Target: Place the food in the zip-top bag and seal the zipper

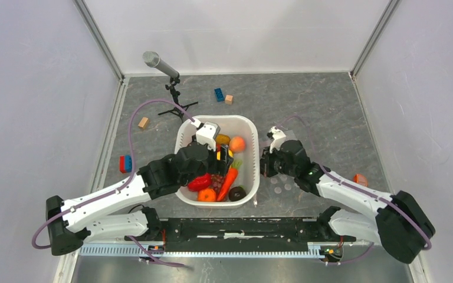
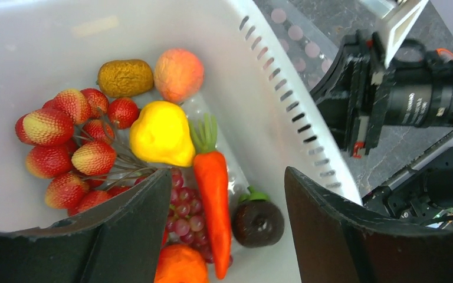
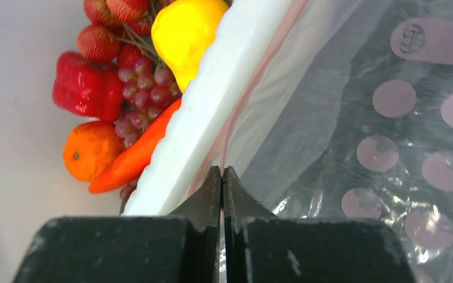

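Observation:
The food lies in a white basin (image 1: 184, 131): a carrot (image 2: 213, 203), purple grapes (image 2: 184, 218), a yellow fruit (image 2: 160, 132), an orange (image 2: 180, 265), a dark round fruit (image 2: 258, 223) and a red pepper (image 3: 85, 85). My left gripper (image 2: 227, 171) hangs open just above the carrot and grapes, holding nothing. The zip-top bag (image 3: 354, 135), clear with pale dots, lies right of the basin (image 3: 206, 112). My right gripper (image 3: 222, 168) is shut on the bag's mouth edge beside the basin's rim, where the pink zipper (image 3: 258, 82) runs. The slider is out of view.
A microphone on a stand (image 1: 159, 63) is behind the basin. Blue (image 1: 219, 94) and wooden (image 1: 229, 99) blocks lie at the back, another wooden block (image 1: 143, 122) and a red-blue one (image 1: 125, 163) to the left. A small orange thing (image 1: 360, 178) lies at the right.

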You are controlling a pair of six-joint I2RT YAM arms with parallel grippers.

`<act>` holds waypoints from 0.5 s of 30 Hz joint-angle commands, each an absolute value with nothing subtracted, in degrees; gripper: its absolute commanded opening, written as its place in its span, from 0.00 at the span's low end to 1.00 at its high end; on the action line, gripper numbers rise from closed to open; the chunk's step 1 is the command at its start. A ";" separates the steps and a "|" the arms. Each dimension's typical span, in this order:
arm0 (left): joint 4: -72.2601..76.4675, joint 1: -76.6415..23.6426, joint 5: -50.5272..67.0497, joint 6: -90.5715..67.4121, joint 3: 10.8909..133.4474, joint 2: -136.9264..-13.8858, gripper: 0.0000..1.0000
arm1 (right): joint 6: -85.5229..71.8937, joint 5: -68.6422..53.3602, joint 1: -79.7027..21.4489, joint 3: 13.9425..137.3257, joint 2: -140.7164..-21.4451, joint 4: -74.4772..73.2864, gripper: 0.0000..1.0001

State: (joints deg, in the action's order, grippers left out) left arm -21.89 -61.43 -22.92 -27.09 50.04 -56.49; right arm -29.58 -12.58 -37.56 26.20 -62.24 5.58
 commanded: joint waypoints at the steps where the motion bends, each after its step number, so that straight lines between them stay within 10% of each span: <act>1: -22.65 -61.20 -25.31 -27.80 52.72 -54.26 0.77 | -31.88 -10.19 -42.45 31.26 -66.44 12.18 0.00; 15: -16.27 -61.86 -6.74 -22.12 62.36 -66.66 0.76 | -16.48 12.18 -36.38 41.66 -49.45 -22.64 0.00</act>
